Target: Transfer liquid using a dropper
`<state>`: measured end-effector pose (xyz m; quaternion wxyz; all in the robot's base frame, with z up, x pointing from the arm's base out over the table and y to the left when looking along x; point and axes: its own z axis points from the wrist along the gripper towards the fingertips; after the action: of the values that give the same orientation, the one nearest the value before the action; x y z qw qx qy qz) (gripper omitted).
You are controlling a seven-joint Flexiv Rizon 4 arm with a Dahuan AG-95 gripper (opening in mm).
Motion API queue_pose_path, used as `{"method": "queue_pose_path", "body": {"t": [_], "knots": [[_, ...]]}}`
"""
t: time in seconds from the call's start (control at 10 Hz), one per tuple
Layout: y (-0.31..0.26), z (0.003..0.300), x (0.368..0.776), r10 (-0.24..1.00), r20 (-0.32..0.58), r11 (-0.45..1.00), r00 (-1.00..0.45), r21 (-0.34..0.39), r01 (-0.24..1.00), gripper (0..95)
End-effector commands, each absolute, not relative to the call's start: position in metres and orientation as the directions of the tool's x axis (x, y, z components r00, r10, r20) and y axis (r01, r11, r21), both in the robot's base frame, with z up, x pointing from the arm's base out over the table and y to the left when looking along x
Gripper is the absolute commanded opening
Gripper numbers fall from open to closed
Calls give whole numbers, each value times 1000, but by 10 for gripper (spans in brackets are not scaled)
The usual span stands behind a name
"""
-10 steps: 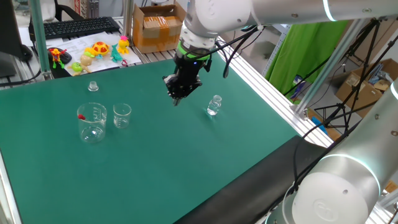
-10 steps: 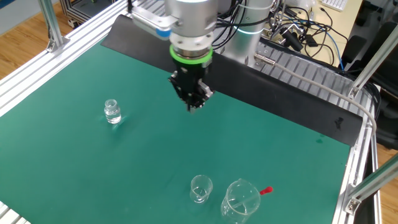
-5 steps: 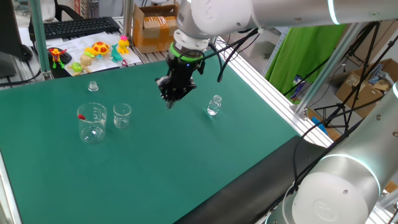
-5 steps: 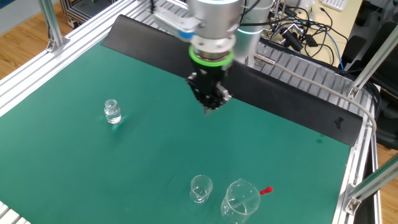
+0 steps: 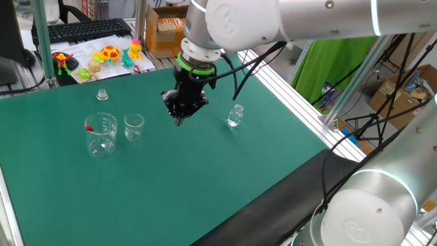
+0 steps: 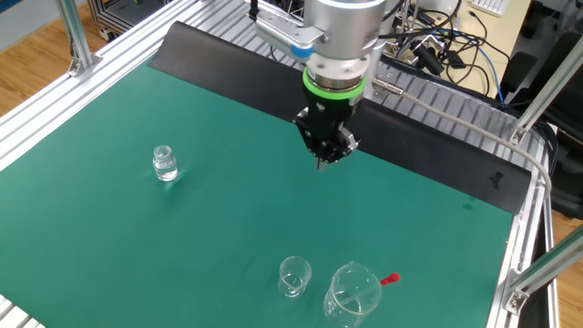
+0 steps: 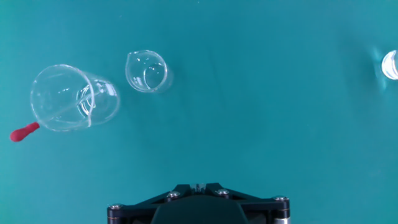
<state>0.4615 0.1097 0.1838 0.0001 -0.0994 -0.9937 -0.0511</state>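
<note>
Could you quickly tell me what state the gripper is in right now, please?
Black two-finger gripper: closed and empty, hanging above the green mat.

Even, bright overhead light fills all views. The green mat (image 5: 205, 171) shows only soft shadows. Glass rims glint faintly. The bottle (image 7: 390, 65) at three o'clock in the hand view looks blurred and washed out.

Silver-white jointed robot arm (image 5: 287, 20), green-ringed wrist, black two-finger gripper (image 5: 179, 120) pointing straight down, jaws fully closed, holding nothing.
</note>
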Motion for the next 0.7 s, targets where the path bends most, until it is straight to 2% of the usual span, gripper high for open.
{"method": "queue_pose_path", "body": {"t": [0.1, 0.4, 0.5, 0.7], "knots": [[110, 184, 462, 99, 8, 990, -995, 95, 100, 0], [110, 184, 462, -36, -9, 989, -999, 145, -37, 0], [110, 184, 462, -34, -56, 987, -998, 156, -42, 0], [110, 184, 462, -27, -48, 988, -998, 152, -34, 0]]}}
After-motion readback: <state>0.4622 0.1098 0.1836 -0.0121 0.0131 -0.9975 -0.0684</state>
